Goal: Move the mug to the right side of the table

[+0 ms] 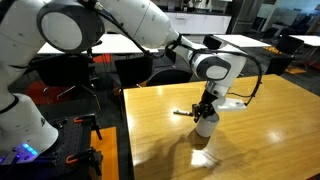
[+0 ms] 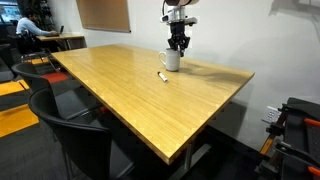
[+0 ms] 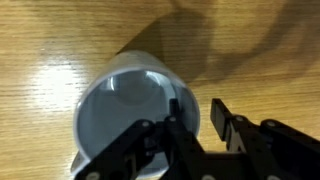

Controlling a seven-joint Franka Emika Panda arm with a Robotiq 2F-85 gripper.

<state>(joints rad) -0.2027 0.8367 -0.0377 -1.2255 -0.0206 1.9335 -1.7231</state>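
The mug (image 3: 135, 112) stands upright on the table (image 1: 275, 125), its mouth facing straight up, so its long axis is vertical and the claw (image 3: 203, 110) meets it from directly above. In the wrist view the claw comes in at the mug's 4 o'clock. One finger (image 3: 183, 122) dips inside the rim and the other sits just outside, with the white wall between them. The jaws are still closing around that wall. From here it looks like a pinch on the mug's side is coming, though I can't see how firm it will be.

In both exterior views the mug's base appears to rest on the yellow wood, with a reflection beneath it in one of them (image 1: 205, 124), so I'd say the carry has not begun. A thin white pen with a dark cap (image 2: 163, 76) lies on the table just beside the mug, at about its 7 o'clock in that view, not touching it.

The arm (image 1: 150, 30) reaches out long over the table edge. Its wrist is bent so the claw points straight down onto the mug (image 2: 172, 60), which sits toward the far edge of the table in that view.

A one-wall grip means the mug could swing or tilt once lifted, so I'd expect a small lift and a level sideways carry to suit it best, passing clear of the pen
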